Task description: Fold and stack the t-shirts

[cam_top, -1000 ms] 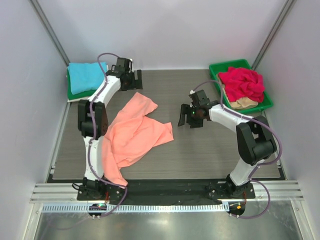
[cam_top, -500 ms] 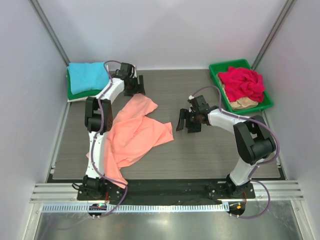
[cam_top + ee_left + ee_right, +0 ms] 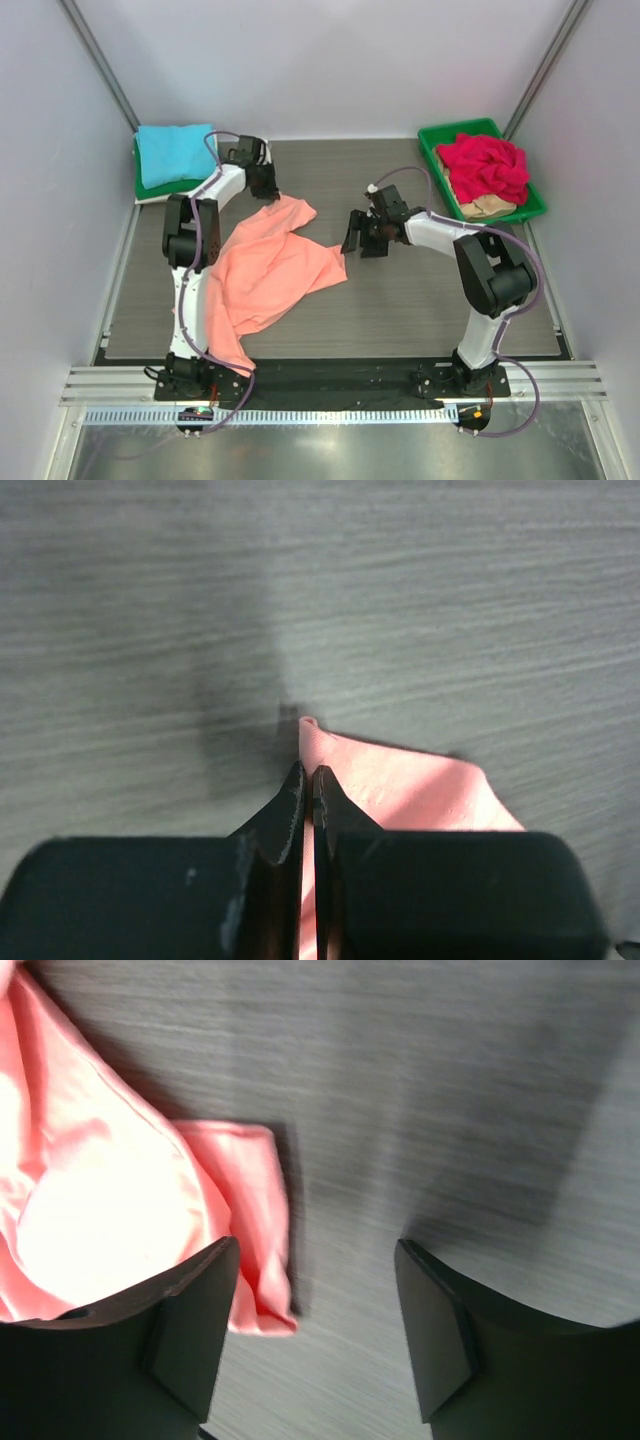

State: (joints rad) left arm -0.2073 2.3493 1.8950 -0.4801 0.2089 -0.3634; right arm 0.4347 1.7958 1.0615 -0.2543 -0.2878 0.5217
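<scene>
So the big salmon-orange cloth t-shirt point(image 3: 270, 265) is lying rumpled on the grey wood-grain table point(image 3: 420, 300), left of centre. The left gripper point(image 3: 308, 780) is pinching its far corner tight. The right gripper point(image 3: 312, 1252) hangs wide open at its right edge.

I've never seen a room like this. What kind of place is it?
Probably a robot lab's test booth, not a home: plain white walls box in a grey table, two robot arms are bolted to a metal rail, and t-shirts wait in a green tray.
</scene>
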